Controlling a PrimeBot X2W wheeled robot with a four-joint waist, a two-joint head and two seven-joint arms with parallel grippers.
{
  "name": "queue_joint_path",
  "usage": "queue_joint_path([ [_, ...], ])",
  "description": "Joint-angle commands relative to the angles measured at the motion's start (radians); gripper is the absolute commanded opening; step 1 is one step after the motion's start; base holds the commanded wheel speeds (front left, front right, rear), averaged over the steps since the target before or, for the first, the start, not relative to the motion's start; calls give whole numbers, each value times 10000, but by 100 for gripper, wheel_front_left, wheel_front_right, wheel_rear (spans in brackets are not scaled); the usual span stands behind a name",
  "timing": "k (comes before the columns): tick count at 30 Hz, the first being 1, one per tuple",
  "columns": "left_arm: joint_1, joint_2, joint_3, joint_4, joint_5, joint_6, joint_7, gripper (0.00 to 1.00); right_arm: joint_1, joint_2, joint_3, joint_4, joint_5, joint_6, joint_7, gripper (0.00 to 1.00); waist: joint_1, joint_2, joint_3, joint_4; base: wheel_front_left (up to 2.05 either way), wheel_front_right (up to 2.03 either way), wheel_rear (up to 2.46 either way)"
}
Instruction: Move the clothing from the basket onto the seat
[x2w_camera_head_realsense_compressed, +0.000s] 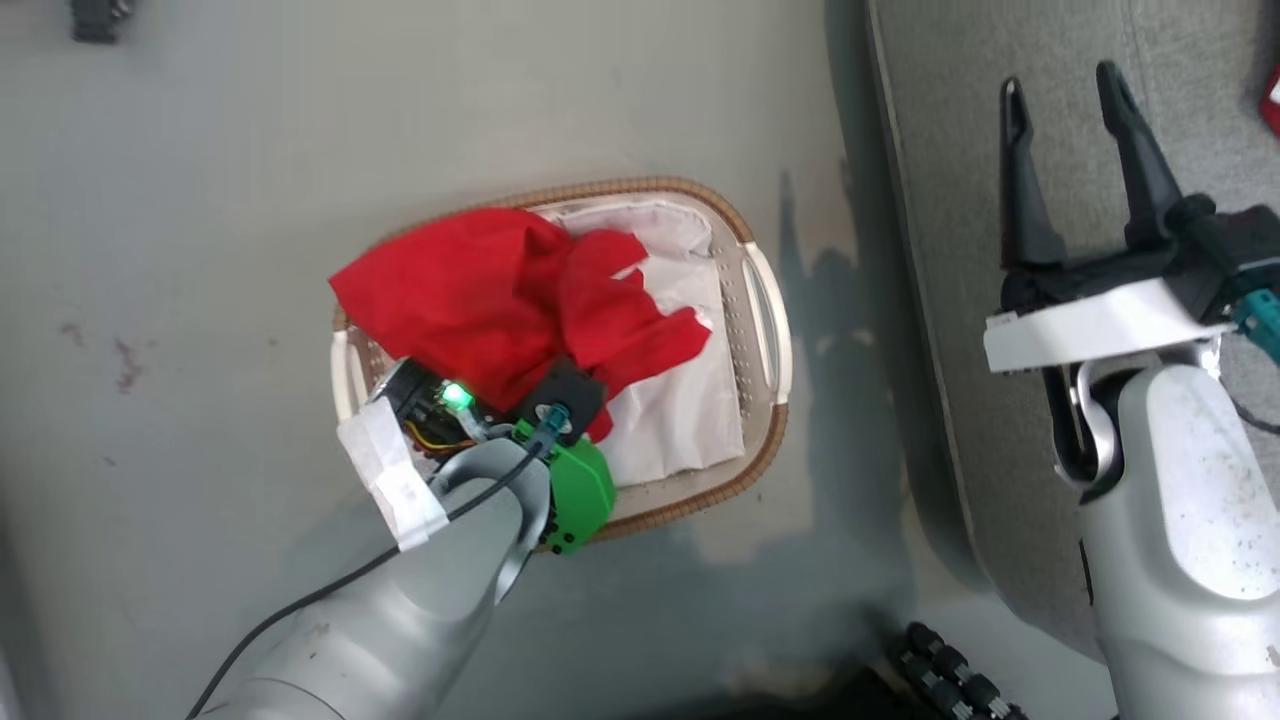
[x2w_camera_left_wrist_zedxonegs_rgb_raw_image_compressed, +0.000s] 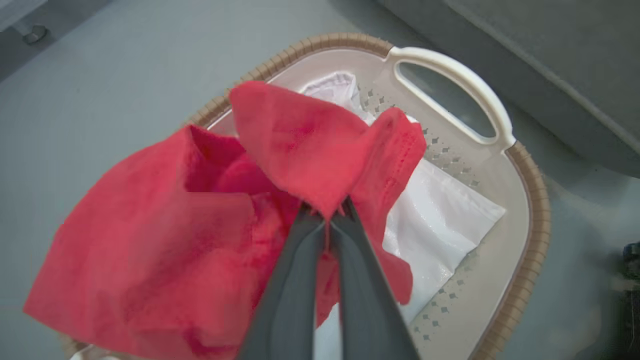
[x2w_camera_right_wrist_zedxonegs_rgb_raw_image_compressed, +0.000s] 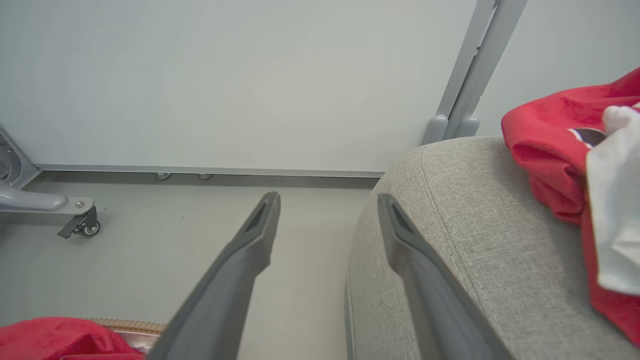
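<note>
Grip on: left gripper (x2w_camera_left_wrist_zedxonegs_rgb_raw_image_compressed: 327, 210) is clamped onto the plain red garment (x2w_camera_left_wrist_zedxonegs_rgb_raw_image_compressed: 165, 240) in the basket (x2w_camera_left_wrist_zedxonegs_rgb_raw_image_compressed: 531, 200).
Garment is draped over the white liner (x2w_camera_left_wrist_zedxonegs_rgb_raw_image_compressed: 440, 225) and the basket's rim; right gripper (x2w_camera_head_realsense_compressed: 1061, 82) is spread wide, empty, over the seat (x2w_camera_head_realsense_compressed: 960, 250) beside the basket — second garment (x2w_camera_right_wrist_zedxonegs_rgb_raw_image_compressed: 550, 150) is laid there.

One basket (x2w_camera_head_realsense_compressed: 775, 440), with two white handles (x2w_camera_head_realsense_compressed: 765, 310), at three and at nine o'clock of its rim. One white liner (x2w_camera_head_realsense_compressed: 690, 400) inside. One grey sofa (x2w_camera_head_realsense_compressed: 950, 200). Two red garments: a plain red garment (x2w_camera_head_realsense_compressed: 470, 290) in the basket, and a red garment with white panel (x2w_camera_right_wrist_zedxonegs_rgb_raw_image_compressed: 550, 145) on the sofa, at three o'clock in the right wrist view. Two pincers, the left pincer (x2w_camera_left_wrist_zedxonegs_rgb_raw_image_compressed: 327, 212) and the right pincer (x2w_camera_head_realsense_compressed: 1062, 85), with two dark fingers on each. One small castor wheel (x2w_camera_right_wrist_zedxonegs_rgb_raw_image_compressed: 82, 227) at nine o'clock there.
</note>
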Motion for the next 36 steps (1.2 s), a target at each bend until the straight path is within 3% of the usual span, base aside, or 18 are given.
queue_joint_path([
  [1,190,114,23,-337,187,35,-47,0,299,-39,-82,103,-106,-14,-49,100,0,0,-1250,701,0,0,0],
  [12,409,1226,255,-2658,1042,38,-34,0,1636,-41,-142,708,-463,-14,-49,100,0,0,-3670,1344,0,0,0],
  [22,-536,1767,186,-3696,1614,-623,-35,0,2785,-39,196,1215,-411,-14,-49,100,0,0,-5598,1536,0,0,0],
  [36,-2244,2097,307,-4183,1605,-1270,-22,0,3264,-38,772,1522,-530,-14,-49,100,0,0,-7028,1415,0,0,0],
])
